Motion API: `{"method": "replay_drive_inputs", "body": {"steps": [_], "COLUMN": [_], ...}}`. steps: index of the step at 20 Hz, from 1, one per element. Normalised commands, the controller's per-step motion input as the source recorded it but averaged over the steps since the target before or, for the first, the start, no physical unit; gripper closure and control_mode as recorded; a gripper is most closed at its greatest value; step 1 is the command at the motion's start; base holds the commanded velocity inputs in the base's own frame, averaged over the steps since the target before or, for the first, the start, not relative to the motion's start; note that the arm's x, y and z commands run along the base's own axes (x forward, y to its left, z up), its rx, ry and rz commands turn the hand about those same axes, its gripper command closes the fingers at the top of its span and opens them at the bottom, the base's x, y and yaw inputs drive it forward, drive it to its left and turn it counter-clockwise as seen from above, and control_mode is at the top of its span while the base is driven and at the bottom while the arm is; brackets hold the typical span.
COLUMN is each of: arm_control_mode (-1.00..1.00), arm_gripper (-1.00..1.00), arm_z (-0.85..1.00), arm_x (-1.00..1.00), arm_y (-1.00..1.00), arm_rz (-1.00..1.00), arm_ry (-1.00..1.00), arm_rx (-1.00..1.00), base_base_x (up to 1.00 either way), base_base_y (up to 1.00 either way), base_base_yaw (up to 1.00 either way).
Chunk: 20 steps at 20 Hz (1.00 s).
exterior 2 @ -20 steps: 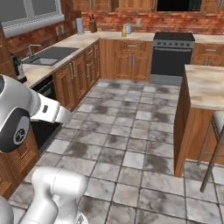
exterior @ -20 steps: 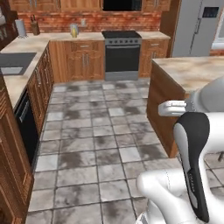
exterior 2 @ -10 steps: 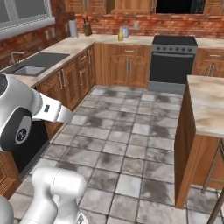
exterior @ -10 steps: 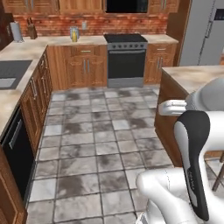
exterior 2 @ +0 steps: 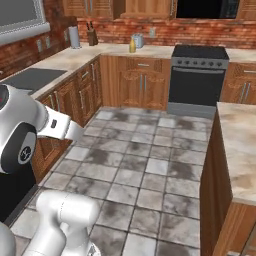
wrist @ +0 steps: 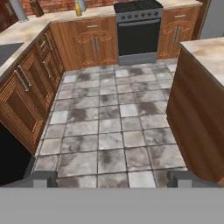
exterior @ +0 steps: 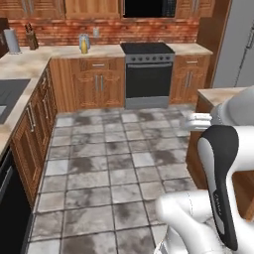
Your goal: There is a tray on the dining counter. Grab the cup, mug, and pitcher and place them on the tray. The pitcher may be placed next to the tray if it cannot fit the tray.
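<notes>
We are at the approach step, jaws spread wide and empty. The pitcher stands toward the front edge of the far kitchen tabletop, left of the stove. Next: drive closer, then reach.

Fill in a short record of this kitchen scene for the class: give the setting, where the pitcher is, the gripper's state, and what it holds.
setting: kitchen with tiled floor and stove
pitcher: yellow pitcher on the far counter, left of the stove
dining counter: beige top at the right
gripper: gripper open, over the floor
held: nothing
</notes>
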Motion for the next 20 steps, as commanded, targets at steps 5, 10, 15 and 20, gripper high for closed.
{"method": "replay_drive_inputs", "body": {"steps": [5,10,15,20], "arm_control_mode": [1.00,1.00,1.00,1.00], "arm_gripper": [-1.00,-1.00,-1.00,-1.00], "arm_z": [0.00,0.00,0.00,0.00], "arm_x": [0.00,0.00,0.00,0.00], "arm_y": [0.00,0.00,0.00,0.00], "arm_rz": [0.00,0.00,0.00,0.00], "arm_ry": [0.00,0.00,0.00,0.00], "arm_rx": [0.00,0.00,0.00,0.00], "base_base_x": [1.00,1.00,1.00,0.97], "base_base_y": [0.19,0.32,0.34,0.28], "base_base_yaw": [0.00,0.00,0.00,0.00]}}
